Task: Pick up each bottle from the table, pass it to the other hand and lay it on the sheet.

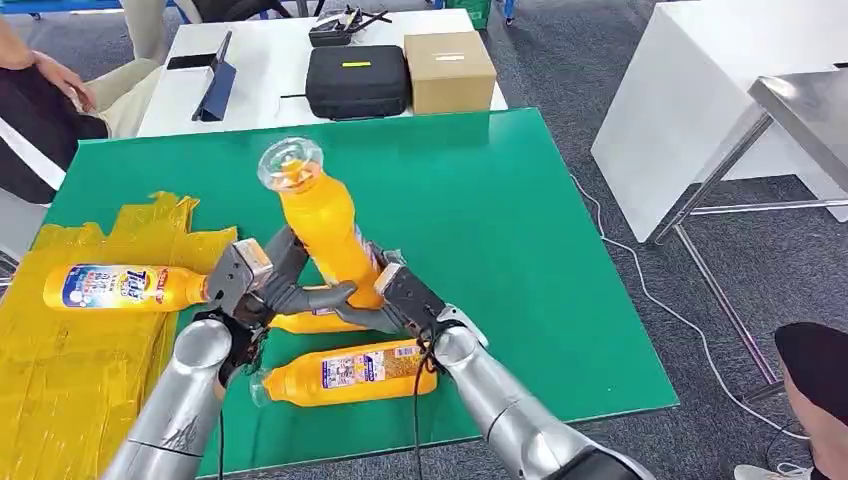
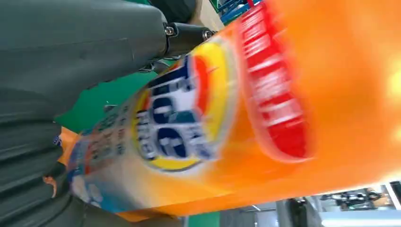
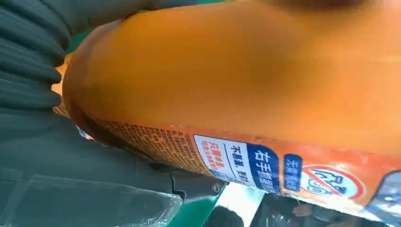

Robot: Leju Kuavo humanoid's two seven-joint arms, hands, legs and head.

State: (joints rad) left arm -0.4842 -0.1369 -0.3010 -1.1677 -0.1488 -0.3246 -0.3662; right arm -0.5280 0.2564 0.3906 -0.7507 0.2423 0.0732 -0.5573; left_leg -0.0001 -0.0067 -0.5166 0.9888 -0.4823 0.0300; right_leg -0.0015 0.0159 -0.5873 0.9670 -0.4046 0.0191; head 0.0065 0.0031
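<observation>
A green mat (image 1: 520, 250) covers the table before me; both my left hand (image 1: 245, 285) and my right hand (image 1: 400, 295) close their fingers around one upright orange plastic bottle (image 1: 318, 225), mid-handover; one labelled orange bottle (image 1: 125, 287) already lies on the crinkled yellow sheet (image 1: 70, 370); two more orange bottles (image 1: 345, 373) wait, I judge, on the mat.
</observation>
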